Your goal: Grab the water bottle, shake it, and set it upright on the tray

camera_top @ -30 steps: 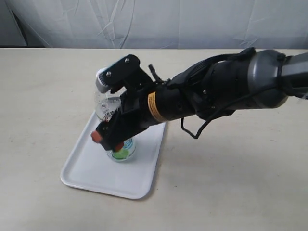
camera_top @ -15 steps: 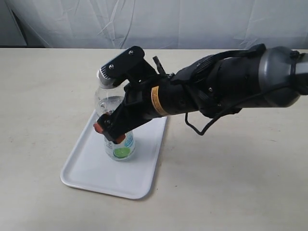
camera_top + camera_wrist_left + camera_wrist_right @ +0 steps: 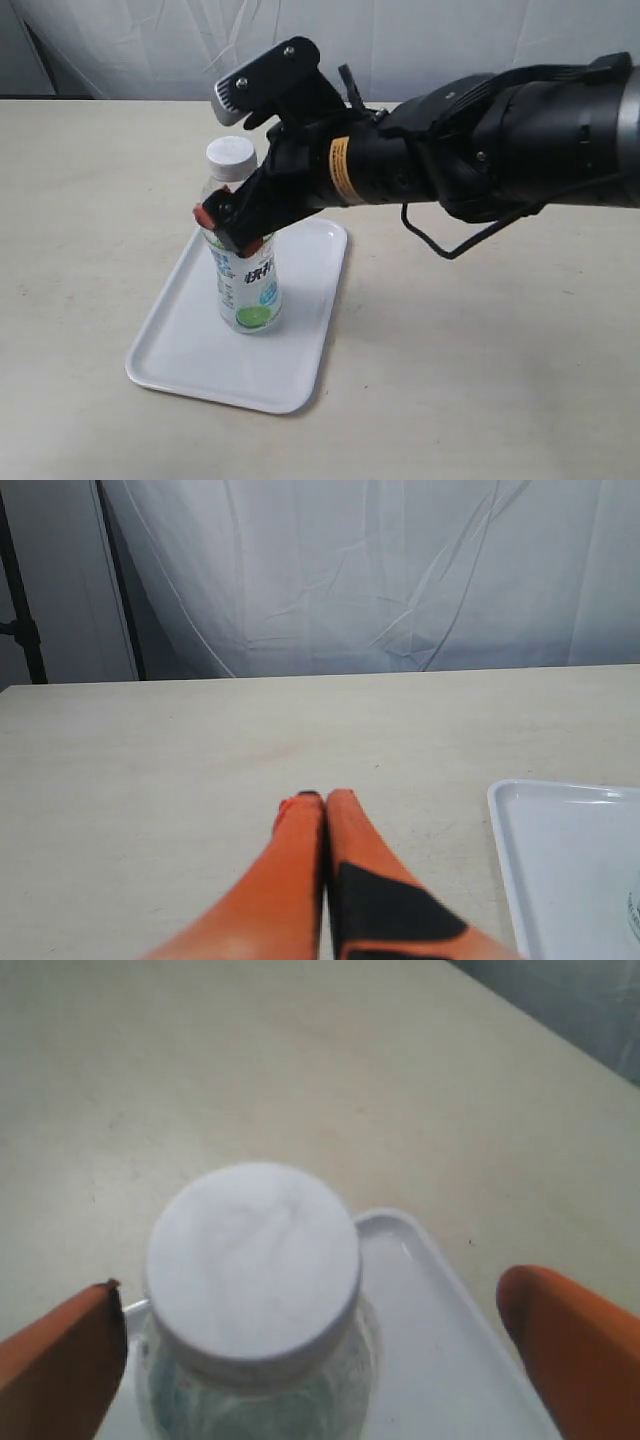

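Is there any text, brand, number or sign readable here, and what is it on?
Dark characters on the white-blue label of the small clear plastic water bottle: too blurred to read.
Dark print on the yellow band around the black right arm: too small to read.
No other text shows.

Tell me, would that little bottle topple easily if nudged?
It probably tips easily: the water bottle stands tall and narrow on the smooth tray. It is likely light and slightly squashy, being clear plastic. On its side, its round body would probably roll.
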Controlling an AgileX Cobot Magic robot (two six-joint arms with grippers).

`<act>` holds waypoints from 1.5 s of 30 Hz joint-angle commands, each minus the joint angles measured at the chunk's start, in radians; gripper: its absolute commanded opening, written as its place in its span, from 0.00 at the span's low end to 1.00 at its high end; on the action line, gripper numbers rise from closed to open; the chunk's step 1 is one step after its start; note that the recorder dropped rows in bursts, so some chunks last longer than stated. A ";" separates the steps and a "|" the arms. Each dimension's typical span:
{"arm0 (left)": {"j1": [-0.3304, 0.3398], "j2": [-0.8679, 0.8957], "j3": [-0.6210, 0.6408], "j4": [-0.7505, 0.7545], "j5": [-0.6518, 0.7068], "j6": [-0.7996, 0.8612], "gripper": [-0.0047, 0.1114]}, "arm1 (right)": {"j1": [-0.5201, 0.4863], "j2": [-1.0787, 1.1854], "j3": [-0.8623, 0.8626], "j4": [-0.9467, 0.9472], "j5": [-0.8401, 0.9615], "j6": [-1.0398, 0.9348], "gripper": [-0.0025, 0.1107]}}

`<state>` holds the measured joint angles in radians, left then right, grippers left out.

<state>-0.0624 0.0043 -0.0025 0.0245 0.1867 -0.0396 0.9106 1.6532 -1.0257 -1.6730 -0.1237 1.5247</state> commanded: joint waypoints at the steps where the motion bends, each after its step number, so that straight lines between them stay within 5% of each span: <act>1: 0.001 -0.004 0.003 0.003 -0.006 -0.004 0.04 | -0.003 -0.084 0.002 -0.004 -0.008 -0.001 0.94; 13: 0.001 -0.004 0.003 0.003 -0.006 -0.004 0.04 | -0.003 -0.317 0.028 -0.071 0.001 0.096 0.92; 15: 0.001 -0.004 0.003 0.003 -0.006 -0.004 0.04 | -0.003 -0.382 0.074 -0.071 0.046 0.108 0.82; 17: 0.001 -0.004 0.003 0.003 -0.006 -0.004 0.04 | -0.003 -0.443 0.127 -0.071 0.165 0.115 0.52; 18: 0.001 -0.004 0.003 0.003 -0.006 -0.004 0.04 | -0.003 -0.487 0.168 -0.071 0.261 0.115 0.24; 20: 0.001 -0.004 0.003 0.003 -0.006 -0.004 0.04 | -0.003 -0.540 0.210 -0.071 0.447 0.116 0.04; 27: 0.001 -0.004 0.003 0.003 -0.006 -0.004 0.04 | -0.003 -0.589 0.254 0.257 1.345 0.116 0.05; 39: 0.001 -0.004 0.003 0.003 -0.006 -0.004 0.04 | -0.008 -0.673 0.254 0.311 1.321 0.034 0.05; 41: 0.001 -0.004 0.003 0.003 -0.006 -0.004 0.04 | -0.055 -0.752 0.254 0.316 1.180 0.038 0.05; 45: 0.001 -0.004 0.003 0.003 -0.006 -0.004 0.04 | -0.251 -0.923 0.297 0.278 0.588 -0.015 0.05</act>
<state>-0.0624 0.0043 -0.0025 0.0245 0.1867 -0.0396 0.7842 0.8340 -0.7618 -1.3458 0.8410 1.5625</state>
